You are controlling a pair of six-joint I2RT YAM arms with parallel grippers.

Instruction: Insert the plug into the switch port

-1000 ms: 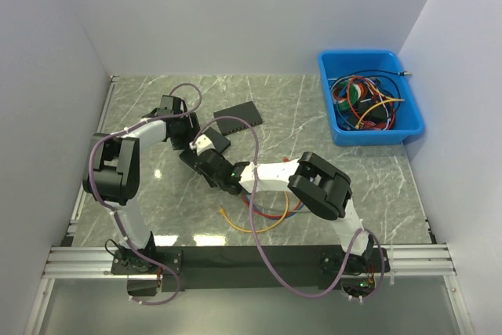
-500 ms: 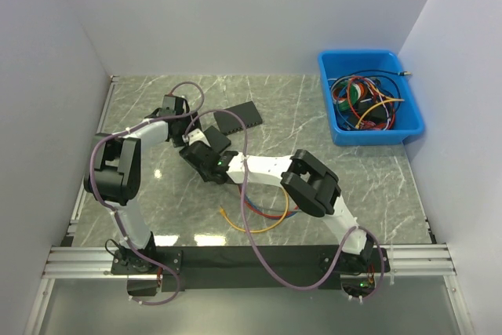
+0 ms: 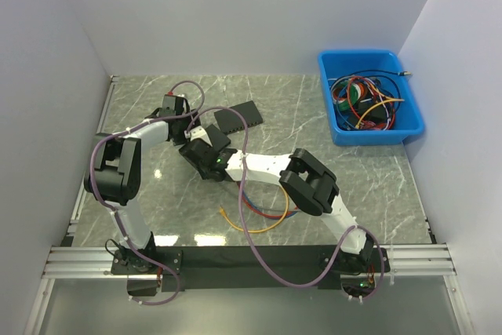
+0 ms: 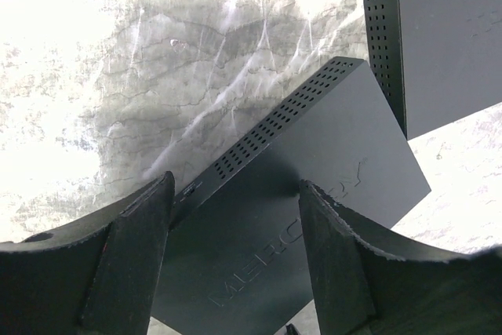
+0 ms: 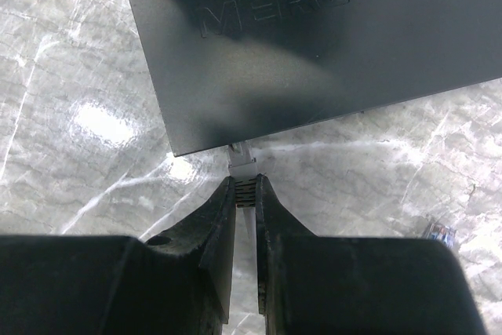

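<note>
Marble tabletop [image 3: 306,119], plug [image 5: 240,156] at switch [image 5: 314,45] edge

The left gripper [image 4: 235,186] hangs with jaws spread wide, while the right gripper [image 5: 245,186], reaching far leftward, has jaws pinched nearly together.

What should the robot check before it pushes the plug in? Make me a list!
1. The plug is pinched in the right end effector: ok.
2. The plug's tip sits up against the edge of the switch: ok.
3. The plug is lined up with a port: cannot tell, because the port face is hidden under the switch's top.
4. The left end effector is bracing the switch: cannot tell. Its fingers stand at the switch's edge and over its top, but contact is unclear.
5. The loose cables lie away from the switch: ok.
</note>
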